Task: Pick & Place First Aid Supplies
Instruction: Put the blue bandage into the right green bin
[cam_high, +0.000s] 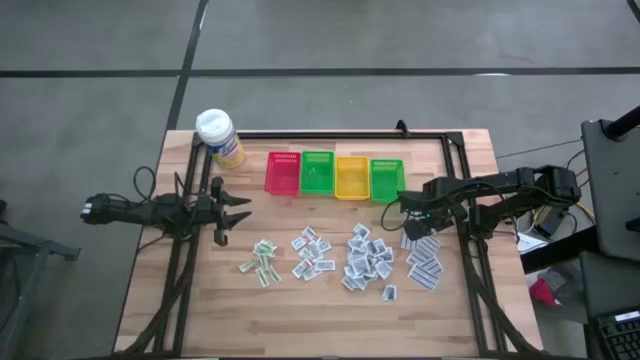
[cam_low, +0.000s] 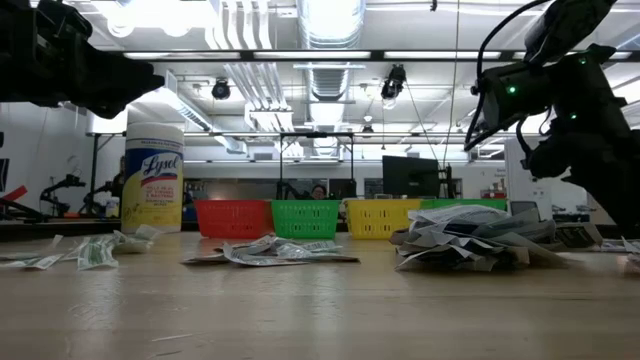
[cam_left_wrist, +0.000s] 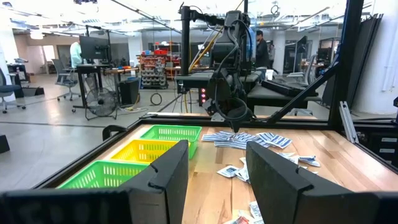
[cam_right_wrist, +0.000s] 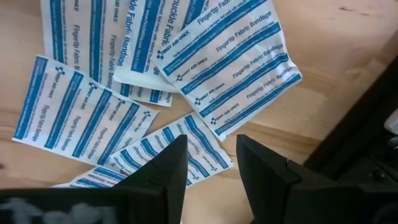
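- White-and-blue first aid supplies (cam_right_wrist: 233, 65) lie flat on the wooden table (cam_high: 330, 310), right-centre in the high view
- right tool (cam_right_wrist: 208, 163) hangs over them, fingers parted, holding nothing
- left tool (cam_high: 238, 211) open, empty, centre-left

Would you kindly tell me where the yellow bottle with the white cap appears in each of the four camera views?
High view: the yellow plastic bottle with white cap stands at the table's far left corner, left of the red plastic basket.
Low view: the bottle stands at left, just left of the red basket.
Left wrist view: not in it.
Right wrist view: not in it.
Shared landmark: the red basket, in the high and low views.
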